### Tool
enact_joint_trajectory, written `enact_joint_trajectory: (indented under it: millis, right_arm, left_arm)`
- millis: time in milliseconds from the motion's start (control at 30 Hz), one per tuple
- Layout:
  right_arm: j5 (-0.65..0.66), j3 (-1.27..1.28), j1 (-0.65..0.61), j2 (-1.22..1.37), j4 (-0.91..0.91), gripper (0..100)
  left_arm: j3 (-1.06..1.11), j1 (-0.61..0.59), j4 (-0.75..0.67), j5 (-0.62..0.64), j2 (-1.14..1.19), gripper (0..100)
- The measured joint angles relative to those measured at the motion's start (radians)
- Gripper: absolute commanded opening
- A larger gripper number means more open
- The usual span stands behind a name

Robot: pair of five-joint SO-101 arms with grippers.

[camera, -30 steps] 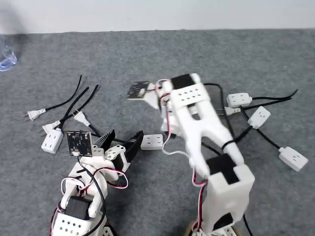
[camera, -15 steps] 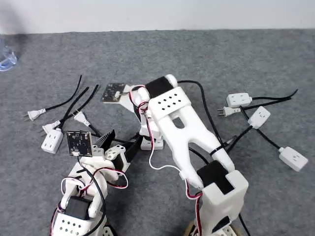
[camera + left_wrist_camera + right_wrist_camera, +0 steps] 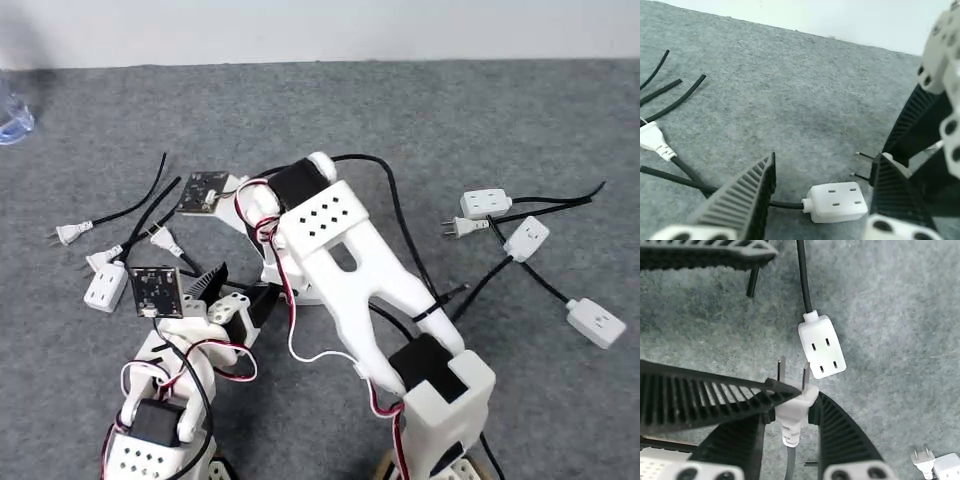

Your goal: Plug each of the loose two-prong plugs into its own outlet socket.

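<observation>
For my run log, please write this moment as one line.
right gripper: shut on plug | plug: prongs near socket, not inserted | left gripper: open, facing socket

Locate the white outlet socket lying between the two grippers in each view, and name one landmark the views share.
Left wrist view: outlet socket low, between the left gripper's fingers.
Right wrist view: just beyond the held plug's prongs.
High view: mostly covered by the right arm, past the left gripper.
Shared landmark: the left gripper's black ridged fingers.

We could read no words, numbers, labels or signs anywhere, neither on the socket (image 3: 836, 202) nor the plug (image 3: 792, 412).
</observation>
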Motion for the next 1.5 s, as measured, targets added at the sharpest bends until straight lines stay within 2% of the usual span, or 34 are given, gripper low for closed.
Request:
enact_joint_trajectory:
  millis: [367, 967, 1133, 1333, 1500]
  right_arm:
    - [-0.021, 0.002, -0.006, -0.133, 0.005, 0.8]
    - [-0.046, 0.002, -0.021, -0.175, 0.005, 0.8]
    - [-0.046, -0.003, -0.078, -0.259, 0.005, 0.8]
    - [-0.046, 0.003, -0.08, -0.265, 0.005, 0.8]
    - [-0.018, 0.071, 0.009, -0.265, 0.005, 0.8]
  left_arm:
    - [-0.021, 0.0, -0.009, 0.002, -0.02, 29]
    - [-0.018, -0.002, -0.009, 0.002, -0.02, 29]
    - [0.006, 0.008, 0.0, -0.006, -0.009, 29]
    - [0.006, 0.005, 0.0, -0.006, 0.0, 29]
    - [0.006, 0.008, 0.015, -0.006, 0.0, 29]
